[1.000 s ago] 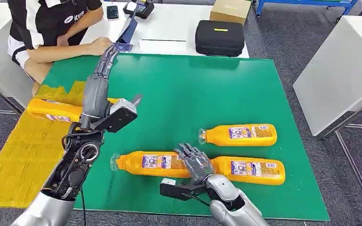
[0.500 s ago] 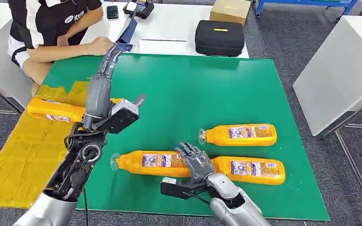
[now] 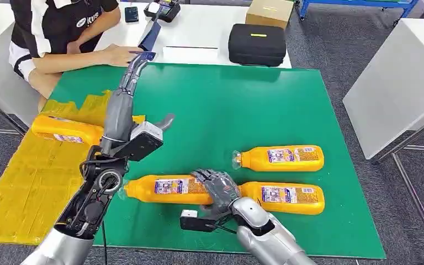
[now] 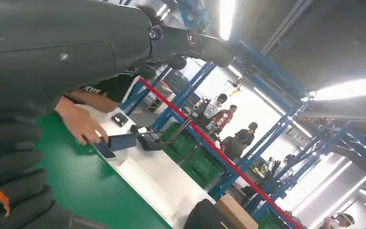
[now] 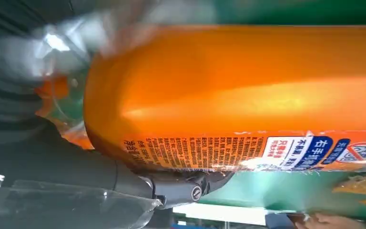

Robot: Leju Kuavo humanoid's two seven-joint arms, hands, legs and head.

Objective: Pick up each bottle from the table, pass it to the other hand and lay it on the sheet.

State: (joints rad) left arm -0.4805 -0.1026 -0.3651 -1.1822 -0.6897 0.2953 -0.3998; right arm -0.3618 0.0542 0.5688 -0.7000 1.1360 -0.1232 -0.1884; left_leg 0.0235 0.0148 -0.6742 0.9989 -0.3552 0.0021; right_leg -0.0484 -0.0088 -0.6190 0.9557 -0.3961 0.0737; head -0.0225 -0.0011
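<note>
The right robot hand (image 3: pixel 216 187) gripped the near-left bottle (image 3: pixel 165 189), fingers wrapped over its base end; the bottle lay on the green table (image 3: pixel 226 105), touching the near-right bottle (image 3: pixel 284 197) end to end. A third bottle (image 3: pixel 280 158) lay just beyond them. A fourth bottle (image 3: pixel 66 130) rested on the yellow sheet (image 3: pixel 22 182) at left. The left robot hand (image 3: pixel 134 70) was raised, fingers extended, holding nothing, toward a seated person (image 3: pixel 61 33) at the far left.
</note>
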